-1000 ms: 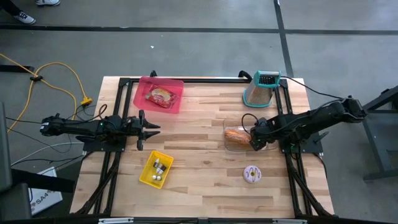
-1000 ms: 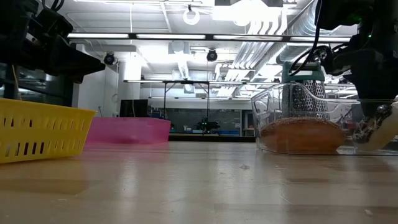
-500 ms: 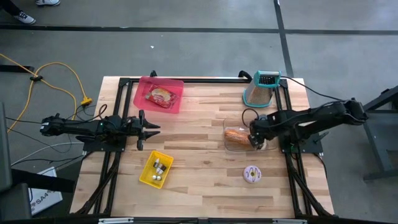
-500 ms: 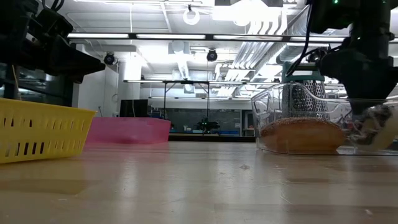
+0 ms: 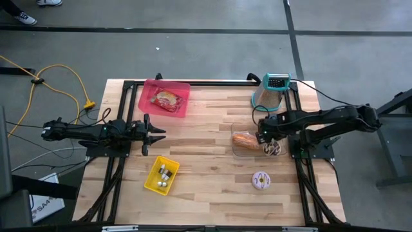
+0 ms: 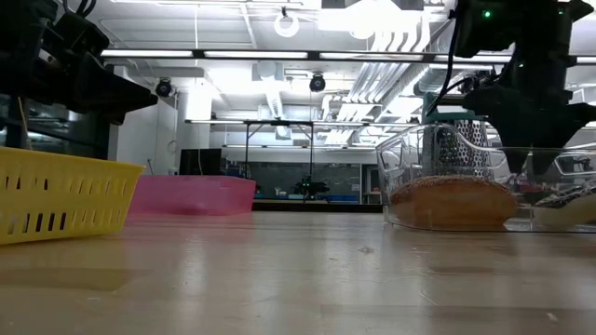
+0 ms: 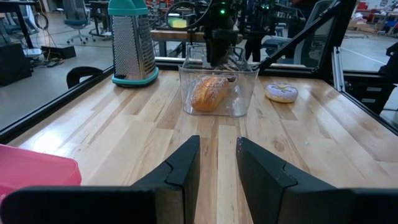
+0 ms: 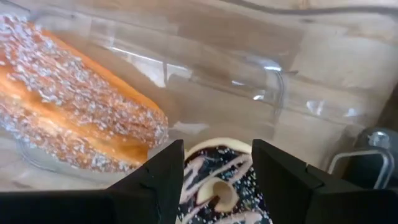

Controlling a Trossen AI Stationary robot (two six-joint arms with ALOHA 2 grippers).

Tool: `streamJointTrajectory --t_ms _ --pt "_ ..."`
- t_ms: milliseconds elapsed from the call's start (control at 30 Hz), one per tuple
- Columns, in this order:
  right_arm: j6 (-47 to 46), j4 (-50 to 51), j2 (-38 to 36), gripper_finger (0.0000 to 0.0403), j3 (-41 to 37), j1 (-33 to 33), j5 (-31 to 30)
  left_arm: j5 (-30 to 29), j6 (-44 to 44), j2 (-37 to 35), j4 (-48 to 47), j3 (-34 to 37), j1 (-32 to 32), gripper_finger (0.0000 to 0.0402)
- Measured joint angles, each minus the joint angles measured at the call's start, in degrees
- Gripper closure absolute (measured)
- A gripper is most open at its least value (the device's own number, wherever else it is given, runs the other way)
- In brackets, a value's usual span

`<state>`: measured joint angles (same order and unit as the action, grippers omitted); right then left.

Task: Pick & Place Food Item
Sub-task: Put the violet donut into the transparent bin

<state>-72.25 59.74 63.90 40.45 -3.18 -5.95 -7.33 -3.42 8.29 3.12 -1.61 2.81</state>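
The right wrist view shows the chocolate donut (image 8: pixel 219 183) between the fingers of the right claw (image 8: pixel 217 180), which grips it over the clear container (image 5: pixel 252 139). This container holds one sugared bread roll (image 5: pixel 244 138). On the tabletop (image 5: pixel 206 129), the pink tray (image 5: pixel 165 98) holds one pastry, and the yellow basket (image 5: pixel 161 175) holds small items. One white donut (image 5: pixel 261 180) lies alone. The left claw (image 7: pixel 217 163) waits partly open, empty.

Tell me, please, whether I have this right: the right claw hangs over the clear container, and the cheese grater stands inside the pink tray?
Not quite: the cheese grater stands on the bare table, apart from the pink tray, as the high view shows. The right claw does hang over the clear container.
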Motion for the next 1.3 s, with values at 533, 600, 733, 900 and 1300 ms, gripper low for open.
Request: streamJointTrajectory --t_ms 533,600,733,900,1300 --pt "5.14 -14.61 -2.02 0.0225 0.00 1.53 -0.27 0.02 0.01 0.00 0.01 0.00 -0.01 0.0302" --pt "6.77 -17.87 -2.56 0.0225 0.00 2.90 -0.14 0.00 0.02 -0.02 0.00 0.00 0.00 0.0302" --pt "9.46 -22.02 -3.34 0.0225 0.00 6.37 -0.33 0.00 0.02 -0.02 0.02 -0.01 -0.01 0.0302" --pt "12.56 -25.73 -4.25 0.0225 0.00 10.93 -2.99 0.02 0.00 -0.02 0.02 0.00 0.00 0.0302" --pt "29.30 -31.98 -4.42 0.0225 0.00 23.29 -4.56 0.00 0.02 -0.02 0.00 -0.02 0.00 0.0302"
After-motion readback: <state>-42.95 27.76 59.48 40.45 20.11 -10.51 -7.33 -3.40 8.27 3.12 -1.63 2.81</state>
